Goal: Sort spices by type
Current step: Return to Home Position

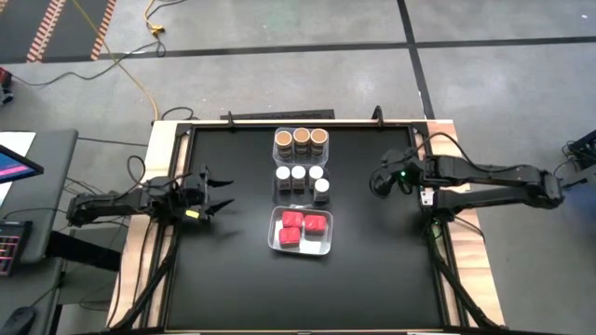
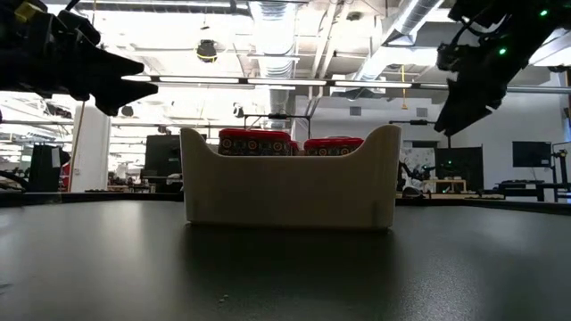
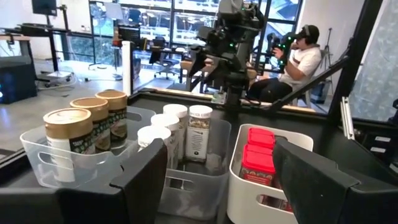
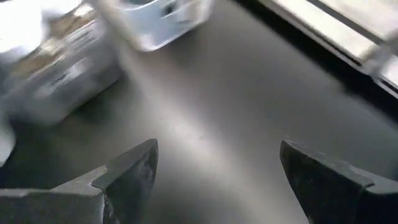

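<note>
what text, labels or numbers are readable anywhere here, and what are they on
No text reads clearly enough to quote in any view.
Tan-topped jars: dark labels with print, too small to read.
White-topped jars: label print blurred, unreadable.
Red-topped jars: pale markings around the lid rims in the low view, not legible.
Screen left of the table: coloured shapes only, no readable words.

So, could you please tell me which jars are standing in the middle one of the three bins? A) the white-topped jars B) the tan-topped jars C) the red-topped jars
A: in the high view the middle bin holds the four white-topped jars, with the tan-topped jars on one side and the red-topped jars on the other.
</note>
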Motion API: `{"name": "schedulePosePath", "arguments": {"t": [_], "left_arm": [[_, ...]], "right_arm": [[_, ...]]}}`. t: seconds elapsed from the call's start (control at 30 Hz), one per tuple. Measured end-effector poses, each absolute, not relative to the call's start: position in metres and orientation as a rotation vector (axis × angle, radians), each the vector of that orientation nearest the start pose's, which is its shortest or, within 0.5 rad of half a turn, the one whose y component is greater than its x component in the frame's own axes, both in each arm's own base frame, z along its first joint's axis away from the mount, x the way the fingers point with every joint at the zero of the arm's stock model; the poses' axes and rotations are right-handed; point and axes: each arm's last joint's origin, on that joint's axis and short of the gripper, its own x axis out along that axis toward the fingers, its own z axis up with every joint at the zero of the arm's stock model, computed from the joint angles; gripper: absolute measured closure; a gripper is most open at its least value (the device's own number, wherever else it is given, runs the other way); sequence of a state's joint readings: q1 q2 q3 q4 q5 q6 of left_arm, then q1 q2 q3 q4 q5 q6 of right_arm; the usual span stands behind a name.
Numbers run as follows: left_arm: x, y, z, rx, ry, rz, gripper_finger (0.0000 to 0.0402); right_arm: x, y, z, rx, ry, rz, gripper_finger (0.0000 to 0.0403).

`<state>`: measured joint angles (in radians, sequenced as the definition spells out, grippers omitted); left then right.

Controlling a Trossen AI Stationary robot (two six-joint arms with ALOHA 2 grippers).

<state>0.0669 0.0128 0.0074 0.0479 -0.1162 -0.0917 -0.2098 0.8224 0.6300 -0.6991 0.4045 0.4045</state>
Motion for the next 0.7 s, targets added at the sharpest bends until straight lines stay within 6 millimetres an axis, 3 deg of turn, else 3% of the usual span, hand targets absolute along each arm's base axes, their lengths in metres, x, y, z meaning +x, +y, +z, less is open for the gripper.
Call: {"name": "schedulePosePath", "arguments": {"t": [0.27, 0.47, 0.7], "left_arm": [[0.097, 0.01, 0.169, -0.092, -0.05, 0.181, 0.0122], [0.097, 0.01, 0.169, -0.091, -0.049, 0.181, 0.0122], [0.097, 0.01, 0.169, -0.091, -0.049, 0.181, 0.0122]], "right_arm": [[0.144, -0.021, 0.232, 0.192, 0.739, -0.549, 0.0039], [0.13, -0.005, 0.213, 0.179, 0.574, -0.409, 0.0039], [0.11, 0.007, 0.206, 0.129, 0.375, -0.255, 0.0039]]}}
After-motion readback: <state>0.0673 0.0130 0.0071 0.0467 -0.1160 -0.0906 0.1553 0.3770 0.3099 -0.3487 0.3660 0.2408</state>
